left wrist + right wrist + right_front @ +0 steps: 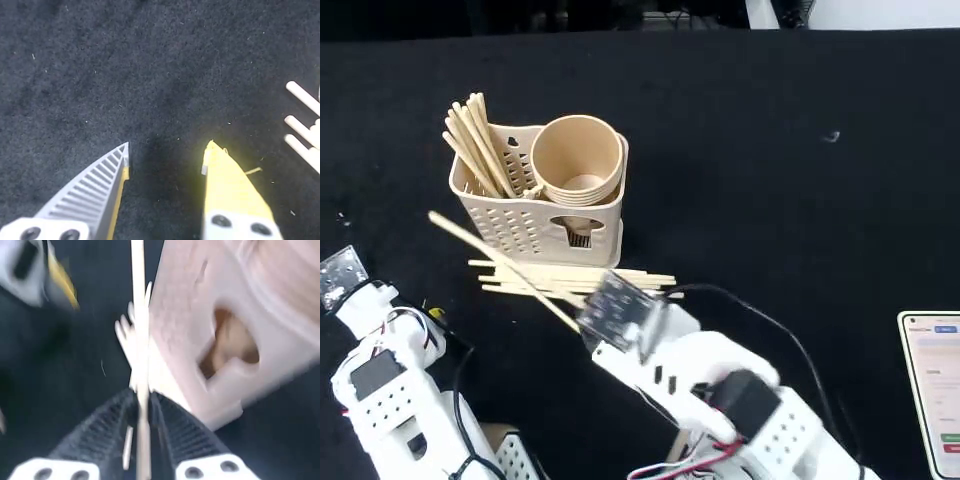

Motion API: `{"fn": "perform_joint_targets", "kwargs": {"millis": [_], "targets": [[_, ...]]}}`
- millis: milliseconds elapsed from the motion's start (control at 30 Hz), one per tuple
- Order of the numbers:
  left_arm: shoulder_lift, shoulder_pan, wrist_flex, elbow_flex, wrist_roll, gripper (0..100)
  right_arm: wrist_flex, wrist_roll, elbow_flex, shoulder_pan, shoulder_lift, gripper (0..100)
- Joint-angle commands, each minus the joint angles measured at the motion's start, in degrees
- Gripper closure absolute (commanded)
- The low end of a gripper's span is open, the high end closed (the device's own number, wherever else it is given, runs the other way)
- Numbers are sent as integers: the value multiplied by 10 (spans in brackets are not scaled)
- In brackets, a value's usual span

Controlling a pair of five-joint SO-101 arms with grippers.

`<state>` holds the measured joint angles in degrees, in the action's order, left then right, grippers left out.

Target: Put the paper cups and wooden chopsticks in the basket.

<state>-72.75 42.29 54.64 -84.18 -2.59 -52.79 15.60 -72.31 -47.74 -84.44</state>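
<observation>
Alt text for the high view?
The right gripper holds one wooden chopstick slanted in front of a basket containing stacked paper cups and standing chopsticks. More loose chopsticks lie on the black table beside the basket.

Loose chopsticks [570,277] block basket [520,228] front; passing room at right.

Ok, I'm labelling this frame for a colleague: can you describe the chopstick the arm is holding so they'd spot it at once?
Start at the white basket. Before it lies a flat bundle of chopsticks. The held chopstick alone slants across them, pinched in the right end effector.
</observation>
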Motion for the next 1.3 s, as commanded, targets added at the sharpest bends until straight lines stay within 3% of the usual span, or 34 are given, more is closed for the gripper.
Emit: {"fn": "perform_joint_targets", "kwargs": {"millis": [0, 367, 767, 1033, 1267], "targets": [[-9, -5, -8, 4, 0, 758, 34, -1, 59, -33, -10, 988], [-9, -5, -8, 3, 0, 758, 309, -1, 190, -47, 114, 988], [-9, -5, -9, 3, 0, 758, 613, 0, 416, -46, 407, 988], [-9, -4, -9, 3, 0, 758, 647, 0, 517, -2, 592, 988], [-9, -1, -8, 3, 0, 758, 647, 0, 522, 45, 689, 988]]}}
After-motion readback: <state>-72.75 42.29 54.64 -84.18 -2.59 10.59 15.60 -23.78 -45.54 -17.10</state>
